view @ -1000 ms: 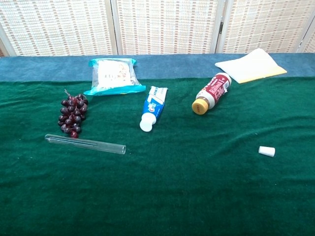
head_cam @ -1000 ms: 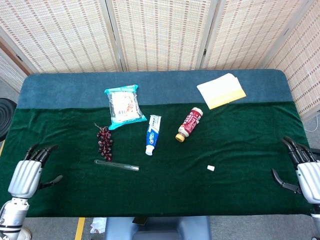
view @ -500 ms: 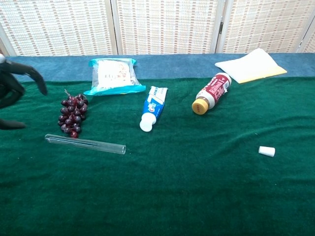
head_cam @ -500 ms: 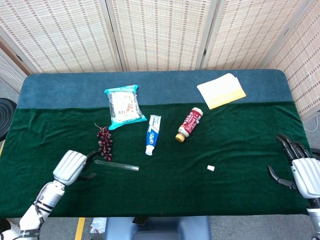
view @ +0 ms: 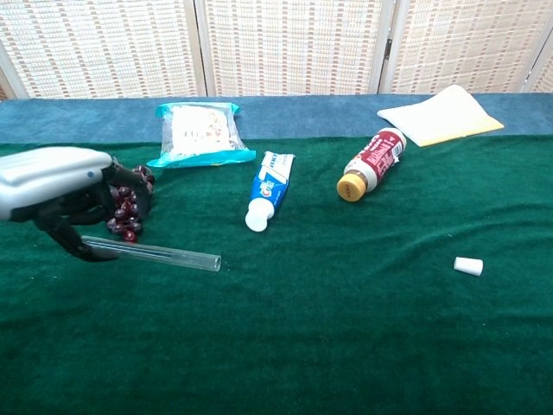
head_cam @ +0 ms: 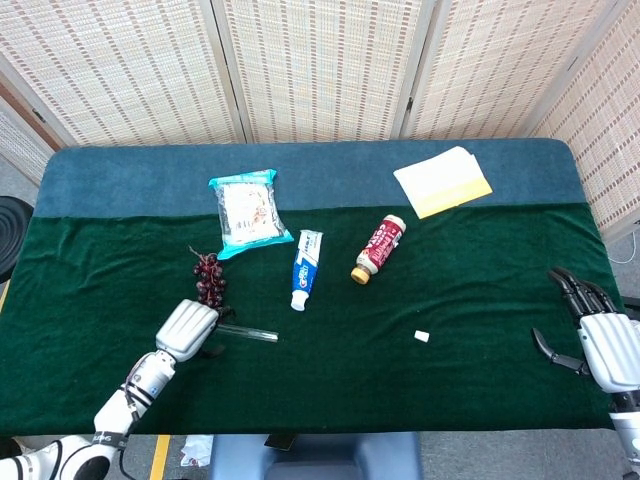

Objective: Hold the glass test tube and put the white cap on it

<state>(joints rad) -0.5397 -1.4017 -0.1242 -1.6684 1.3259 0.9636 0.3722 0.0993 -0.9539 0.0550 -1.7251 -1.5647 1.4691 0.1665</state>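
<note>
The glass test tube (view: 155, 253) lies flat on the green cloth of the table (head_cam: 480, 300), toward the front left corner: a slim, clear cylinder, one end under the left hand (view: 65, 194), the other pointing toward the table's middle. That left hand sits right over the tube's left end, dark fingers (view: 73, 240) curled down around it; whether they actually grip the glass, I cannot tell. Just behind the hand, a bunch of dark grapes (view: 128, 207). The white cap (view: 467, 265), a small stubby plug, rests alone on the cloth toward the front right, well apart from the tube. Over at the table's right edge, the right hand (head_cam: 598, 335) hovers with fingers spread, holding nothing.
</note>
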